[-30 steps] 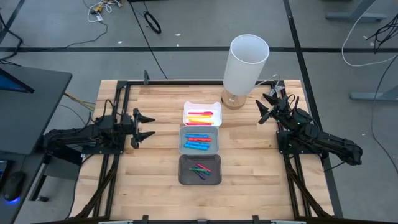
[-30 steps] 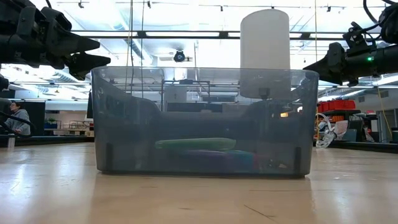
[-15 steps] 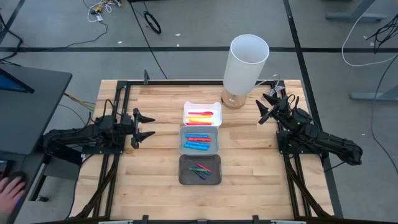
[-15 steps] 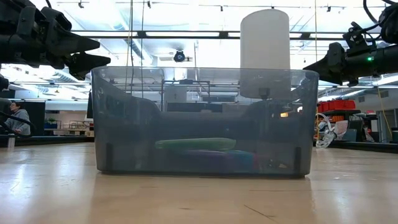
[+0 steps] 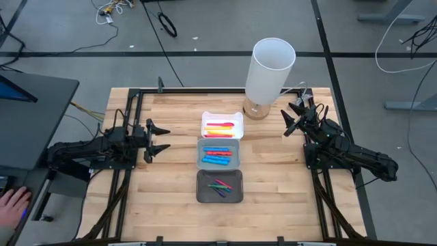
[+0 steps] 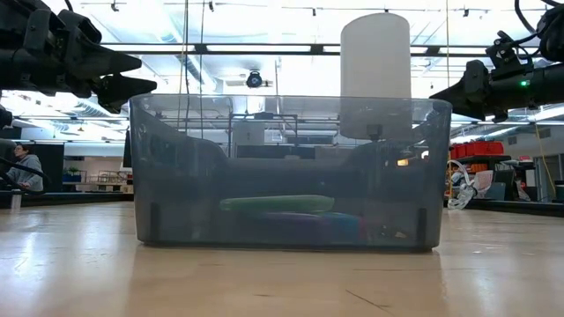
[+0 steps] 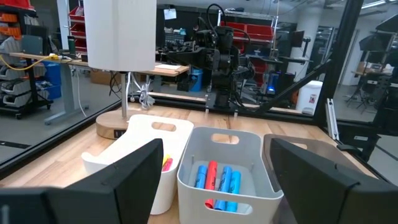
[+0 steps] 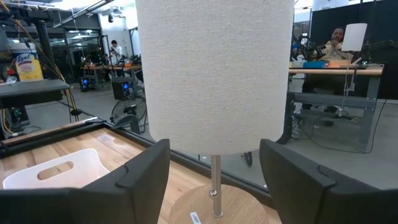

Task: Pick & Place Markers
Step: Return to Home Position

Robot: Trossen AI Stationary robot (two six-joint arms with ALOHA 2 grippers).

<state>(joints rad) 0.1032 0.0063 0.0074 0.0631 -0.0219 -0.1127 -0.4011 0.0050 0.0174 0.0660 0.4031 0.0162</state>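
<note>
Three trays stand in a row at mid-table. The far white tray (image 5: pixel 222 126) holds red, yellow and orange markers (image 5: pixel 220 128). In the light grey tray (image 5: pixel 219 154) lie blue and red markers (image 5: pixel 217 156). Green, purple and pink markers (image 5: pixel 220 186) lie in the near dark tray (image 5: pixel 220 186). My left gripper (image 5: pixel 166 138) hangs open, level, left of the trays. Near the far right, my right gripper (image 5: pixel 287 121) stands open beside the lamp. Neither touches anything.
A tall white lamp (image 5: pixel 271 71) on a round wooden foot (image 5: pixel 254 109) stands at the far side, just behind the white tray and close to my right gripper. Bare wooden tabletop (image 5: pixel 171 178) lies to either side of the trays. A person's hand (image 5: pixel 12 203) shows off the table, near left.
Both arms and all the markers have kept still. A person's hand has come into view beside the table at the near left.
</note>
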